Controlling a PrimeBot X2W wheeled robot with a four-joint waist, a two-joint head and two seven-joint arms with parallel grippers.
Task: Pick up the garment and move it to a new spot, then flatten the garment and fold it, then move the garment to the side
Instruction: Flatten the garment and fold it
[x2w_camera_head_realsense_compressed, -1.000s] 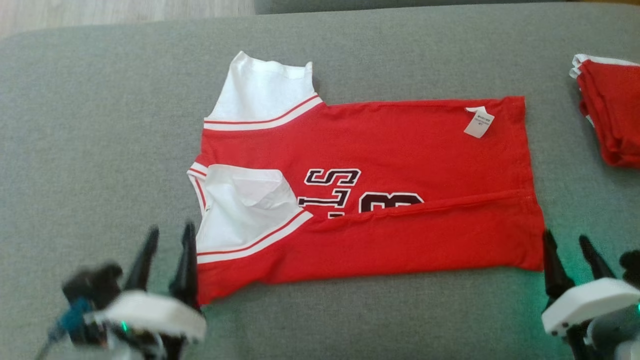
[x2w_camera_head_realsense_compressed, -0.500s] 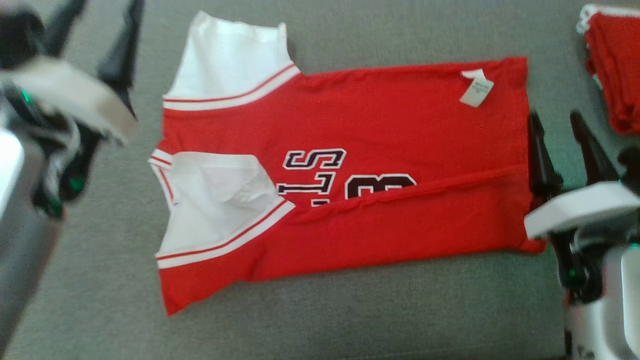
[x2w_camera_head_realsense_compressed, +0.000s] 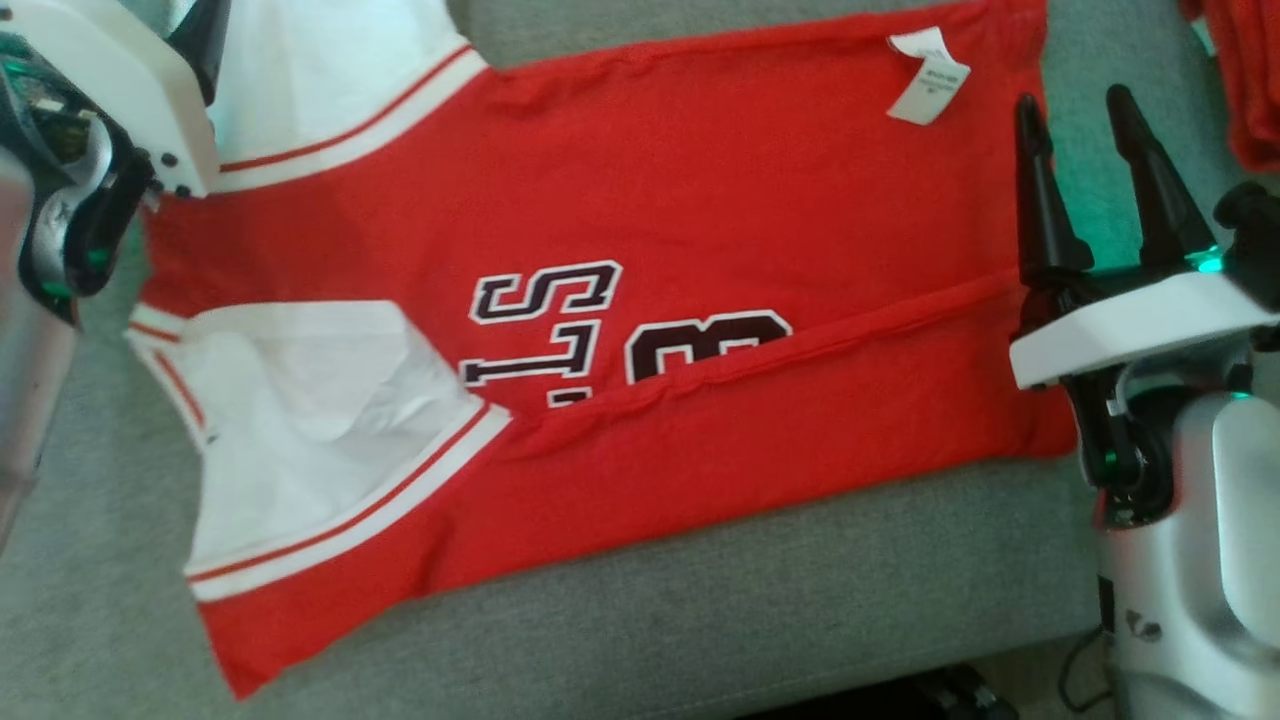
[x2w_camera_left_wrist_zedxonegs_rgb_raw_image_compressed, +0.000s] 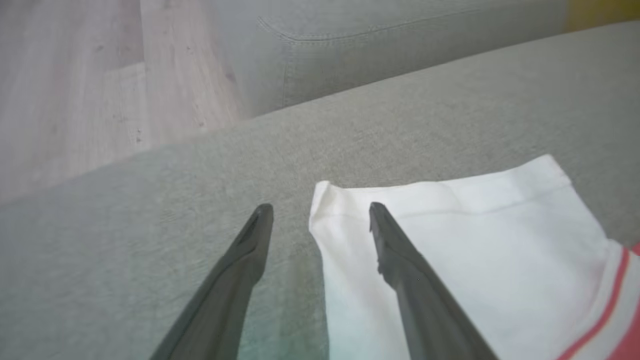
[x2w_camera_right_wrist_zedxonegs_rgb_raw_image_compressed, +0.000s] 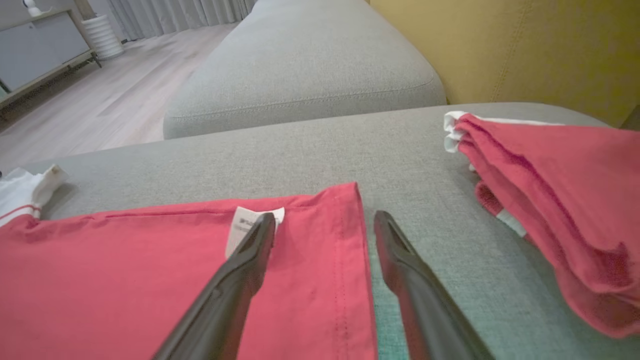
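The garment (x2w_camera_head_realsense_compressed: 700, 200), a red jersey with white sleeves and dark lettering, lies flat on the grey cushion (x2w_camera_head_realsense_compressed: 700, 620). Its near long edge is folded up over the print. My left gripper (x2w_camera_left_wrist_zedxonegs_rgb_raw_image_compressed: 320, 209) is open at the far white sleeve (x2w_camera_left_wrist_zedxonegs_rgb_raw_image_compressed: 450, 240), one finger over the sleeve's corner and the other over bare cushion. Its white wrist housing (x2w_camera_head_realsense_compressed: 110, 90) shows at the head view's upper left. My right gripper (x2w_camera_head_realsense_compressed: 1075, 100) is open and straddles the hem (x2w_camera_right_wrist_zedxonegs_rgb_raw_image_compressed: 350, 260) near the white label (x2w_camera_right_wrist_zedxonegs_rgb_raw_image_compressed: 245, 225). Neither holds cloth.
A folded red pile (x2w_camera_right_wrist_zedxonegs_rgb_raw_image_compressed: 560, 200) lies on the cushion just right of my right gripper. The cushion's front edge (x2w_camera_head_realsense_compressed: 800, 680) runs close below the garment. A second grey cushion (x2w_camera_right_wrist_zedxonegs_rgb_raw_image_compressed: 300, 65), a yellow backrest (x2w_camera_right_wrist_zedxonegs_rgb_raw_image_compressed: 525, 45) and wooden floor (x2w_camera_left_wrist_zedxonegs_rgb_raw_image_compressed: 75, 100) lie beyond.
The head camera has dipped closer to the garment. My left gripper went from the near left corner to the far sleeve. My right gripper went along the hem toward the far corner. Both stayed open.
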